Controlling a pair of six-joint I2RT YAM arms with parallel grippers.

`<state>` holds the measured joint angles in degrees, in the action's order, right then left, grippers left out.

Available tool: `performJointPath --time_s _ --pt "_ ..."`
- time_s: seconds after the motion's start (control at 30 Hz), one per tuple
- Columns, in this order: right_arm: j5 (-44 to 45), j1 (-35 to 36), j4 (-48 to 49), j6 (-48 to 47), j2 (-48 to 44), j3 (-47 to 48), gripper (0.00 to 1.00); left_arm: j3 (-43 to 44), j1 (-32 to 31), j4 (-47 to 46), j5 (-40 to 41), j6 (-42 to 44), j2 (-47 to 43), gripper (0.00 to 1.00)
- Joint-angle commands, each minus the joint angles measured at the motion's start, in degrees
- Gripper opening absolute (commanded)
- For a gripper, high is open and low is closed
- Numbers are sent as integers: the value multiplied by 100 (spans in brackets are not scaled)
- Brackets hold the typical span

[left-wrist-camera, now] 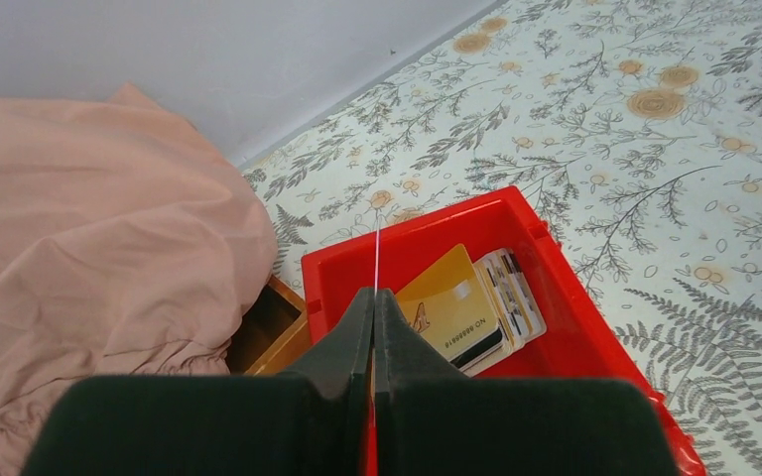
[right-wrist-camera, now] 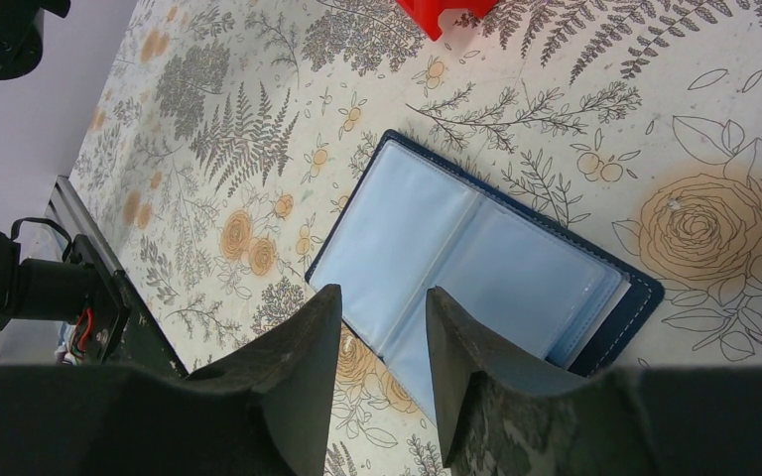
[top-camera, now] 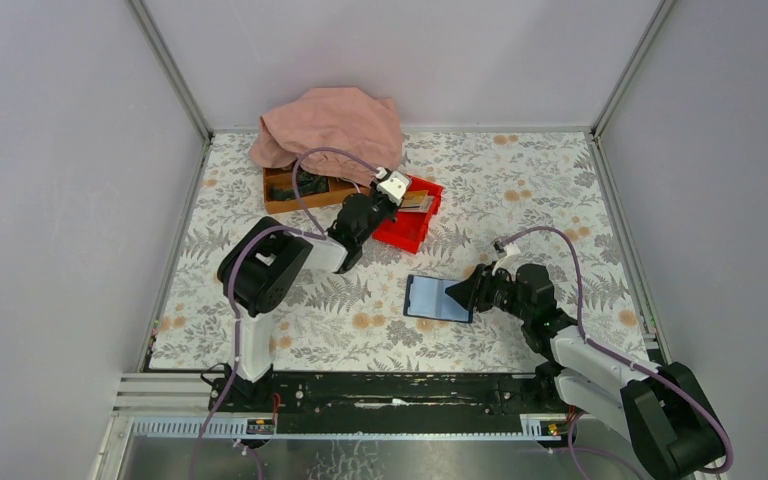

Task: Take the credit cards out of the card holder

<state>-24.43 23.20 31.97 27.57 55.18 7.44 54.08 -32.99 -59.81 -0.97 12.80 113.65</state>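
Note:
The card holder (top-camera: pixel 438 298) lies open and flat on the floral table, its light blue sleeves showing no cards in the right wrist view (right-wrist-camera: pixel 476 268). My right gripper (top-camera: pixel 457 294) is open, its tips (right-wrist-camera: pixel 382 297) just over the holder's edge, holding nothing. My left gripper (top-camera: pixel 405 196) hovers over the red bin (top-camera: pixel 410 232). Its jaws (left-wrist-camera: pixel 374 297) are shut on a thin credit card (left-wrist-camera: pixel 377 248), seen edge-on as a white line. Several credit cards (left-wrist-camera: pixel 471 307), a gold one on top, lie stacked in the bin (left-wrist-camera: pixel 595 337).
A pink cloth (top-camera: pixel 330 125) is heaped at the back and also shows in the left wrist view (left-wrist-camera: pixel 89 228). It partly covers a wooden box (top-camera: pixel 290 190) that stands beside the bin. Grey walls enclose the table on three sides.

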Motion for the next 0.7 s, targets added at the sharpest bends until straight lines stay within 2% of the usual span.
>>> performJointPath --time_s 0.0,0.4,0.67 --pt "109 -4 187 -110 10 243 44 291 -53 -429 119 404 163 0" --pt "113 3 161 -114 -6 249 44 802 -70 429 10 609 494 1" --pt "105 0 152 -116 -16 249 44 940 -76 590 33 645 707 2"
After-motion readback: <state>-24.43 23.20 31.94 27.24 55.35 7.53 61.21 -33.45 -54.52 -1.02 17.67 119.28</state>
